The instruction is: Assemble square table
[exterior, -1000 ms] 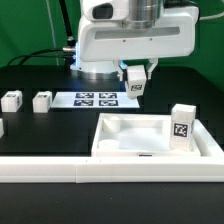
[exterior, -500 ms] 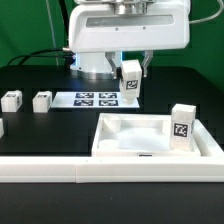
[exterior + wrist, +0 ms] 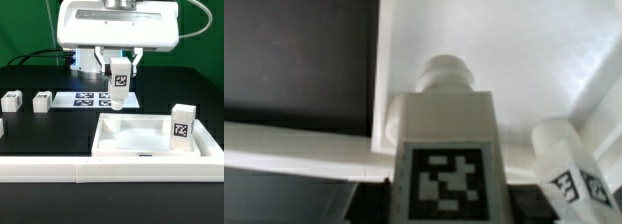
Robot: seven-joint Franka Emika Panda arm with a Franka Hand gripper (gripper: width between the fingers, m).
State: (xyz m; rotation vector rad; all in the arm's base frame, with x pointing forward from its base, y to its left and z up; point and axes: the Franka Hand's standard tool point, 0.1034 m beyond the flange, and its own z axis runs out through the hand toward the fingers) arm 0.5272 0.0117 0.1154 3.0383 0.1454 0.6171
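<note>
My gripper [image 3: 119,66] is shut on a white table leg [image 3: 119,84], which hangs upright with its tag facing the camera, above the table surface just behind the far left corner of the square table slab [image 3: 129,146]. In the wrist view the held leg [image 3: 445,125] points its round peg end at the slab's white floor [image 3: 491,30]. A second leg [image 3: 181,123] stands inside the slab at the exterior view's right and also shows in the wrist view [image 3: 573,160]. Two more legs [image 3: 12,100] [image 3: 41,101] lie on the black table at the left.
The marker board [image 3: 88,99] lies flat behind the slab, under and left of the held leg. A long white rail fence [image 3: 60,171] runs along the front edge. Another white piece [image 3: 1,127] is cut off at the left border. The robot's base stands behind.
The arm has carried the leg toward the exterior view's left and slightly higher. The leg has turned from tilted to upright. The grip is unchanged.
</note>
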